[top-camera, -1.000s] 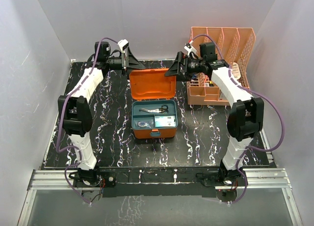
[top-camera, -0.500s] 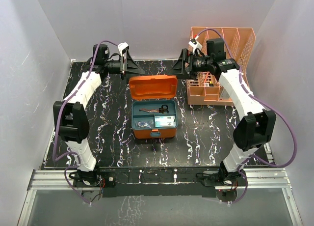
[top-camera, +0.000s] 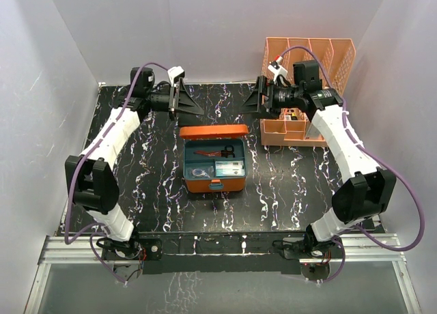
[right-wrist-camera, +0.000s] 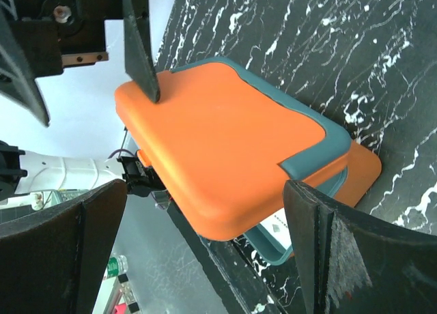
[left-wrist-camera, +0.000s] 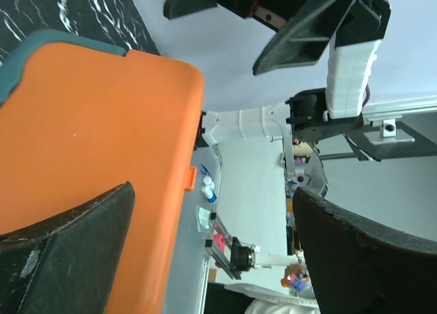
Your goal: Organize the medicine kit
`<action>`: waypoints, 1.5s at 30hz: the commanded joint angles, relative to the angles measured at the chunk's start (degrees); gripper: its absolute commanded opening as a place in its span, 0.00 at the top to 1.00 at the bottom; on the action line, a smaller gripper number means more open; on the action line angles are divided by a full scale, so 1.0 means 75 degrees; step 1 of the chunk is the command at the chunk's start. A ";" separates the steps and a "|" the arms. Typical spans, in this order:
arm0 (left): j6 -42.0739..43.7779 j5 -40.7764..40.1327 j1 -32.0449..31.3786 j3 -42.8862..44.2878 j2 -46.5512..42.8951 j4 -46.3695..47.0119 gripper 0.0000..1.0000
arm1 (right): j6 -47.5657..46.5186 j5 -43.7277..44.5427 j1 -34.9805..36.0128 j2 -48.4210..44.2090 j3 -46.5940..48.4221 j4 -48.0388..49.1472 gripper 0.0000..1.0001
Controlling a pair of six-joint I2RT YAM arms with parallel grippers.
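One orange kit point(top-camera: 235, 185) sits at the middle of the table point(top-camera: 293, 184). Its lid point(top-camera: 213, 131) is hinged at the far side and stands partway between open and shut over the teal tray point(top-camera: 187, 165), where scissors point(top-camera: 217, 151) and a few small packets point(top-camera: 231, 167) lie in the compartments, and the blue-grey latch point(top-camera: 216, 185) is on the near wall. We judge the box to be hard, smooth plastic, light enough to skid on the table if pushed sideways. The lid looks free to swing on its hinge, so it wants a downward press on its broad top or a pinch on its free front edge, not on the slick rounded corners. Just behind the lid, both grippers hover with fingers spread wide and nothing between them: the left gripper point(top-camera: 191, 104) off the lid's left rear corner, the right gripper point(top-camera: 254, 104) off its right rear corner. In the right wrist view one left finger point(right-wrist-camera: 140, 48) ends right at the lid's back edge, though we cannot tell if it touches. A peach organizer point(top-camera: 311, 61) stands at the far right, apart from the kit.
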 commanded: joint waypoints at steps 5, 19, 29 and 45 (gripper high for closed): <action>0.0876 -0.0049 -0.0378 -0.0795 -0.1255 -0.1889 0.01 | -0.0386 0.0959 -0.0019 -0.1148 -0.0728 -0.0504 0.01; 0.4487 -0.3357 -0.0603 0.0277 -0.0929 -0.4990 0.02 | 0.1498 0.3303 0.0982 -0.3307 -0.2519 -0.0026 0.02; 0.5413 -0.5665 -0.0991 0.1082 -0.0221 -0.5000 0.08 | 0.3044 0.5738 0.4595 -0.2853 -0.3019 -0.0066 0.34; 0.5661 -0.6265 -0.1000 0.2379 0.1216 -0.4380 0.10 | 0.3954 0.6608 0.6161 -0.2266 -0.3876 0.0540 0.50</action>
